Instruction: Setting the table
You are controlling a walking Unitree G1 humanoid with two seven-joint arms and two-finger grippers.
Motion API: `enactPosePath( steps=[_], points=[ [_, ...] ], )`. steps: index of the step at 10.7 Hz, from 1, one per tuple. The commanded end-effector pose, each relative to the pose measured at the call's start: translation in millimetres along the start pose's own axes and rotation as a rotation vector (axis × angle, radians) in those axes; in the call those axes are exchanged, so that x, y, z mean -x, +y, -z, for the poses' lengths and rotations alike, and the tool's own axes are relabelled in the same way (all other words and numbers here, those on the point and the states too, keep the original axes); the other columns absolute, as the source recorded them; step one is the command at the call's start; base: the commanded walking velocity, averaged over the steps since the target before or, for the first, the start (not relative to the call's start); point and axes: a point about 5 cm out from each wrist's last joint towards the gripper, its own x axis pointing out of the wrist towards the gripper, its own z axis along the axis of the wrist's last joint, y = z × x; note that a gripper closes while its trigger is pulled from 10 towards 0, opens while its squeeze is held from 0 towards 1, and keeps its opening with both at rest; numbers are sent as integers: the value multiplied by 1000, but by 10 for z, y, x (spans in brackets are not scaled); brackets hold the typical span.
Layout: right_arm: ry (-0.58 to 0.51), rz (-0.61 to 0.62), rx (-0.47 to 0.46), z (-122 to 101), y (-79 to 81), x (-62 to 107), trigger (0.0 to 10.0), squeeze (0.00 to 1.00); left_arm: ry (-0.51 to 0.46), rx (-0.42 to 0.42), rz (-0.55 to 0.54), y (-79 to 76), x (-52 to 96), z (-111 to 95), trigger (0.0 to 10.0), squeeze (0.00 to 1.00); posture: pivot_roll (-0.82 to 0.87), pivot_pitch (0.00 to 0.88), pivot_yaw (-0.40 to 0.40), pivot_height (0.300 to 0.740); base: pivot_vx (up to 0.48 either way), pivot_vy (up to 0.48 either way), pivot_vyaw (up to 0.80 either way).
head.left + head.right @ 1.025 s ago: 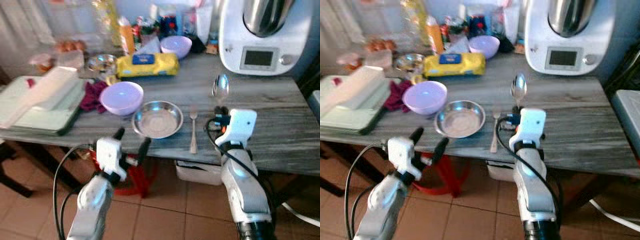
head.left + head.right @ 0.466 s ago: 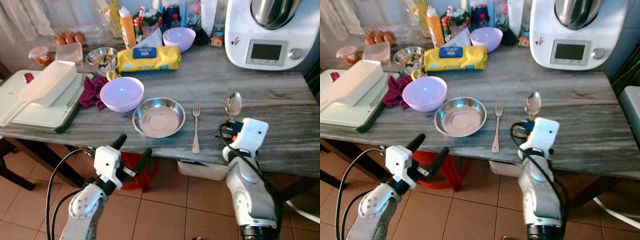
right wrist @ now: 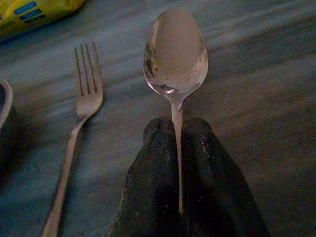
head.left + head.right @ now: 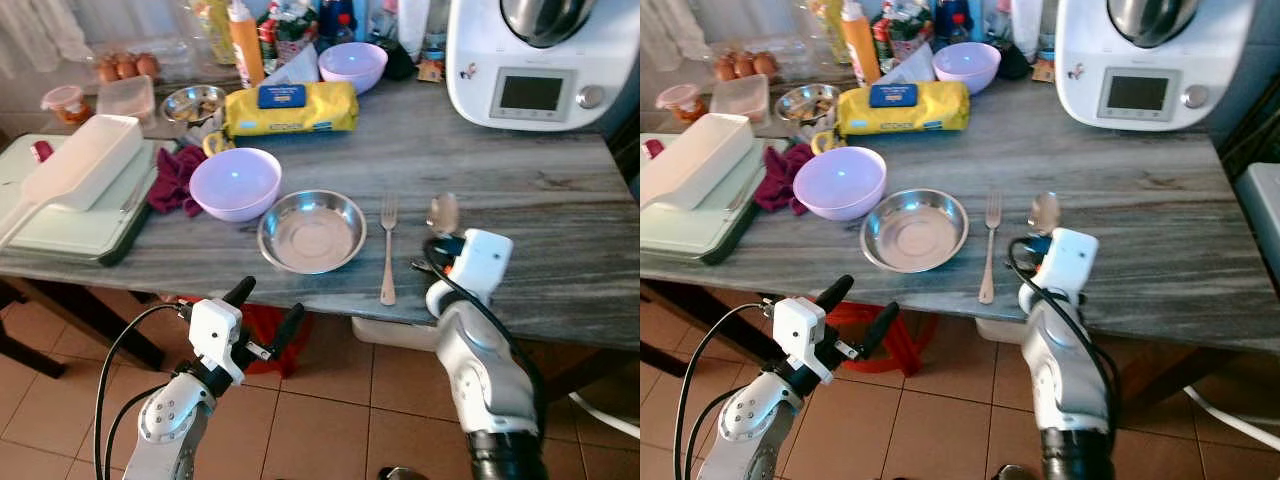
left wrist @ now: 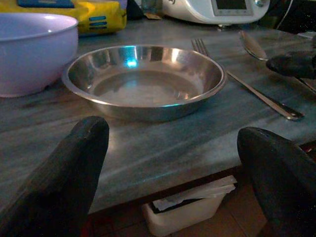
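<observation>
My right pincer (image 3: 176, 148) is clamped on the spoon (image 3: 175, 54), low over the table (image 4: 560, 190). Left of it, the fork (image 4: 388, 250) and dish (image 4: 312, 232) look placed. Left pincer (image 4: 265, 308) gapes wide below the edge. Releasing the spoon remains, I judge.

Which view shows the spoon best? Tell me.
The right wrist view: the spoon faces the camera, its handle pinched in the right hand. Both eye views show its small bowl beside the fork; the left wrist view catches it edge-on.
</observation>
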Motion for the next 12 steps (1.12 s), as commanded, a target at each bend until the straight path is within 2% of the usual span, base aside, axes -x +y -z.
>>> enactPosePath(
  steps=[1, 6, 8, 9, 12],
  points=[
    [16, -14, -16, 3, 56, -11, 10000, 0, 10, -3, -1, 7, 30, 23, 10000, 0, -80, 192, 85, 740, 0, 0, 0],
    [93, -86, -54, 54, 238, 0, 10000, 0, -13, -7, 9, -63, -17, -87, 10000, 0, -82, 186, 79, 740, 0, 0, 0],
    [149, -76, -28, 120, 177, 24, 10000, 0, -15, -6, 9, -77, -35, -115, 10000, 0, -82, 187, 78, 740, 0, 0, 0],
    [178, -63, 3, 127, 89, 38, 10000, 0, -13, -4, 7, -80, -36, -121, 10000, 0, -82, 187, 78, 740, 0, 0, 0],
    [210, -52, 43, 138, -11, 22, 10000, 0, -11, -1, 7, -86, -63, -116, 10000, 0, -94, 182, 80, 740, 0, 0, 0]
  ],
)
